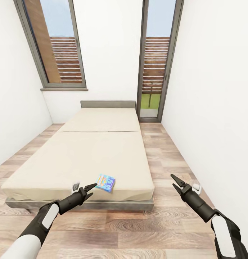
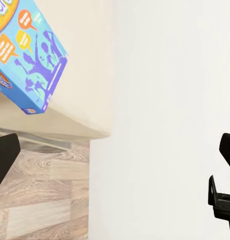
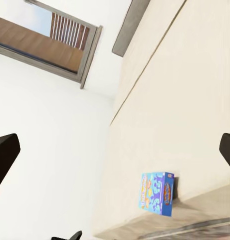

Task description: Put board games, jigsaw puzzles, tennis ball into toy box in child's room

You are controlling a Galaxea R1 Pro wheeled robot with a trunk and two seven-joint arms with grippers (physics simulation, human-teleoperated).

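A blue board game (image 1: 105, 182) with cartoon figures lies flat on the cream bed (image 1: 84, 158), close to its foot edge. My left gripper (image 1: 90, 191) is open just short of that edge, a little to the left of the box. In the left wrist view the board game (image 2: 27, 55) lies on the bed (image 2: 89, 75) beyond my spread fingers (image 2: 3, 155). My right gripper (image 1: 174, 182) hangs open above the floor to the right of the bed. From there the board game (image 3: 156, 193) is seen across the bed (image 3: 175, 110). The table, toy box, jigsaw puzzles and tennis ball are out of view.
A grey headboard (image 1: 108, 104) backs the bed against the far wall. A tall window (image 1: 53, 43) is at the back left and a glass door (image 1: 156, 61) at the back right. White walls close in on both sides. A wood-plank floor (image 1: 131, 230) runs along the foot and right side.
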